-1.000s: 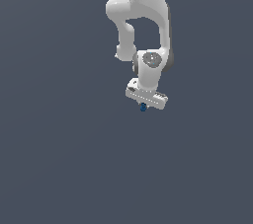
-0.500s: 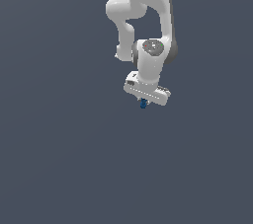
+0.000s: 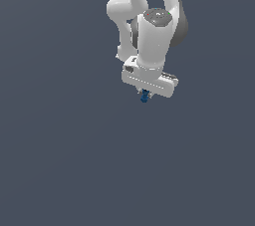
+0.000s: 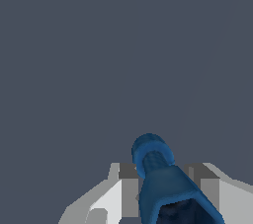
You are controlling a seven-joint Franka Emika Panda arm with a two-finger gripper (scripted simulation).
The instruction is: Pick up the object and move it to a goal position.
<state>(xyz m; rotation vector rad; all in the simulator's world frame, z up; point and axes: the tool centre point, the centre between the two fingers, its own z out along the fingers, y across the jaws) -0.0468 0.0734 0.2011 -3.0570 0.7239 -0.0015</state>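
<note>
The object (image 3: 145, 96) is a tiny dark blue hourglass-shaped piece that pokes out just below the white gripper (image 3: 146, 93) in the exterior view. The gripper hangs from the white arm (image 3: 155, 36), high in the middle of that view, and its fingers are mostly hidden under the white hand. In the wrist view the blue piece (image 4: 160, 178) fills the gap between the two grey fingertips (image 4: 129, 188), which are closed against its sides. The gripper (image 4: 165, 188) is shut on it.
Only a plain dark grey-blue surface (image 3: 74, 160) shows around and below the arm. No goal marker or other object shows in either view.
The arm has swung its hand up and a little toward the exterior view's right, carrying the blue piece with it. The grip has not changed.
</note>
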